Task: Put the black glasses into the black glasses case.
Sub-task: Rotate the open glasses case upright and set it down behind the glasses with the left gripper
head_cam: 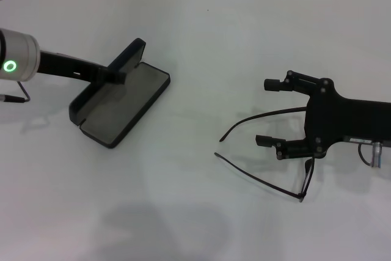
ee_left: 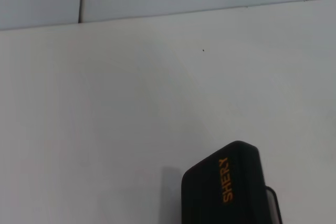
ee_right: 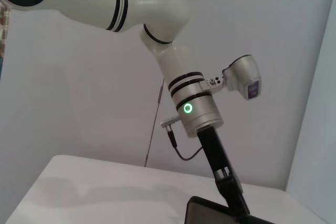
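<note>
Two grippers in view. Left gripper (head_cam: 116, 76) at 9 o'clock, closing on raised lid of black glasses case (head_cam: 131, 99), case open, grey lining up. Right gripper (head_cam: 269, 113) at 3 o'clock, fingers spread, released, straddling one temple of black glasses (head_cam: 269, 181) lying on white table (head_cam: 201, 35), temples unfolded.
</note>
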Controlling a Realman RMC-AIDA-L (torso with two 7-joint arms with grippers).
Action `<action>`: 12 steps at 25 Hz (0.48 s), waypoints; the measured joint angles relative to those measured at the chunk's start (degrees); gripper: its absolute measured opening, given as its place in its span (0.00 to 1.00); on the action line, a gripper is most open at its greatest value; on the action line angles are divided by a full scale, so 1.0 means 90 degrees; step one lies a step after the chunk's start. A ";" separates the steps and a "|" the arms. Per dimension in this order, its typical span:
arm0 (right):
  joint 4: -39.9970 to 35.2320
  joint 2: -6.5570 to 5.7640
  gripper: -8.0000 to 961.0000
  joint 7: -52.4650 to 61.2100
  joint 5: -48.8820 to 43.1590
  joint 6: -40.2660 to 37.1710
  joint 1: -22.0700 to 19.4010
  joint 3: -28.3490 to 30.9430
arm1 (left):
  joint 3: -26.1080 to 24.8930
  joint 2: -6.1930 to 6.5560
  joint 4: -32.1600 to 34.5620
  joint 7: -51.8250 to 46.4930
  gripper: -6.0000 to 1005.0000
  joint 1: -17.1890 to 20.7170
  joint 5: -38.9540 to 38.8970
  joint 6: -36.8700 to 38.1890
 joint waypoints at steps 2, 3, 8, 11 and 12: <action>0.0000 -0.0001 0.92 -0.0010 -0.0002 -0.0003 -0.0025 0.0000 | 0.0007 0.0016 0.0014 0.0000 0.53 -0.0010 -0.0010 -0.0002; 0.0000 0.0000 0.92 -0.0026 -0.0002 -0.0007 -0.0038 0.0000 | 0.0017 0.0020 0.0028 0.0010 0.51 -0.0014 -0.0010 -0.0002; 0.0010 0.0000 0.92 -0.0222 -0.0003 -0.0128 -0.0076 0.0000 | 0.0168 0.0054 0.0038 0.0164 0.42 -0.0096 0.0010 -0.0003; 0.0010 0.0000 0.92 -0.0271 -0.0002 -0.0173 -0.0083 0.0000 | 0.0226 0.0063 0.0022 0.0280 0.37 -0.0157 -0.0001 -0.0003; 0.0012 0.0000 0.92 -0.0278 -0.0002 -0.0182 -0.0086 0.0000 | 0.0220 0.0049 0.0029 0.0382 0.34 -0.0184 -0.0030 -0.0003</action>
